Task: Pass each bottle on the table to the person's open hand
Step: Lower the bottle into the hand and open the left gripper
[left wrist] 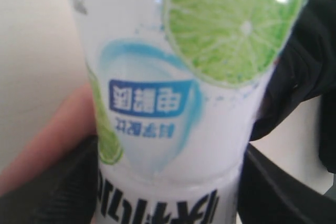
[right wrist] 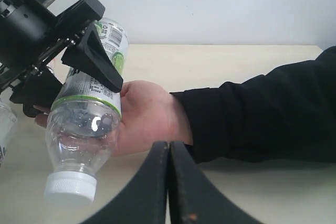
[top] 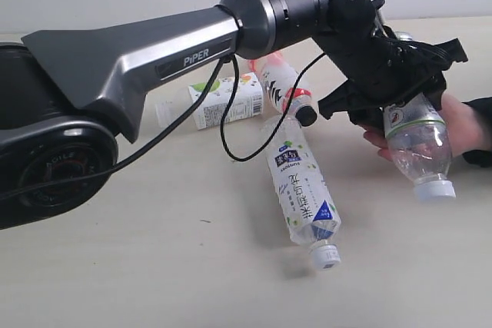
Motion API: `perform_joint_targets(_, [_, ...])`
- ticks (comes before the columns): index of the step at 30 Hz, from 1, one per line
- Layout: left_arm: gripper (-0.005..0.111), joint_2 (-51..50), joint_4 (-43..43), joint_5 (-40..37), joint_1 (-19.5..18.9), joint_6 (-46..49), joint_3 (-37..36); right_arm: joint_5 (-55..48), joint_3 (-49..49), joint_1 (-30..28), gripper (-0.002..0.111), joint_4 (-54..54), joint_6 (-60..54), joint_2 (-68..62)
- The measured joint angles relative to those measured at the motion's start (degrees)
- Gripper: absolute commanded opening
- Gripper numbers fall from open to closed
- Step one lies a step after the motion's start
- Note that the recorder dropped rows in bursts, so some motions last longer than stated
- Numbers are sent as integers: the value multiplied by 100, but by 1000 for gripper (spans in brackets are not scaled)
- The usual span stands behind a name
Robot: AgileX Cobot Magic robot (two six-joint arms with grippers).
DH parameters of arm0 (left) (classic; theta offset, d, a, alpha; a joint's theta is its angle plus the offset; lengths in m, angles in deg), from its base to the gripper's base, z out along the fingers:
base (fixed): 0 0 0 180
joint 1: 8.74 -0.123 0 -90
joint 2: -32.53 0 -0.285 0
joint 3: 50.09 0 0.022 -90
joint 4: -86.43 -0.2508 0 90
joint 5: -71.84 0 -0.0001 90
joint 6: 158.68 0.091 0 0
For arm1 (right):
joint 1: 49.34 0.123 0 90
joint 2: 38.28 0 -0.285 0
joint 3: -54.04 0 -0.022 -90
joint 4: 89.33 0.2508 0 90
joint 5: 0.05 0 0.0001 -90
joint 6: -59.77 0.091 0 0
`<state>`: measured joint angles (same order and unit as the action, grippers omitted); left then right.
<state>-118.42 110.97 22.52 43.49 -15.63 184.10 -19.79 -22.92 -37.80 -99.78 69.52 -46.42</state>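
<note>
Held: lime-labelled bottle [top: 419, 144], tilted cap-down over the person's open hand [right wrist: 147, 114]; contact unclear.
Left gripper [top: 396, 101]: jaws clamped on its labelled body.
Right gripper [right wrist: 169, 182]: jaws together, empty.
Step, judged: settle the bottle into the palm before the jaws part, or it may slide off cap-first.
Left on table [top: 154, 266]: two bottles [top: 300, 190] and a carton, lying well apart from the hand.

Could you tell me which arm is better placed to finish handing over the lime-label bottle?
The left arm: its jaws clasp the lime-label bottle right over the person's open hand. The right jaws are shut, holding nothing.
</note>
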Motion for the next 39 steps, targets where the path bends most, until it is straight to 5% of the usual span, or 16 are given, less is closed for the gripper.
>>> perform_joint_targets(8, [6, 0, 46, 32, 0, 13, 0, 0, 0, 0, 0, 0, 0, 0])
perform_joint_targets(16, [54, 0, 105, 140, 0, 74, 0, 0, 0, 0, 0, 0, 0, 0])
perform_joint_targets(24, [88, 0, 139, 247, 0, 443, 0, 0, 0, 0, 0, 0, 0, 0])
perform_joint_targets(39, [90, 54, 139, 335, 0, 596, 13, 0, 0, 0, 0, 0, 0, 0])
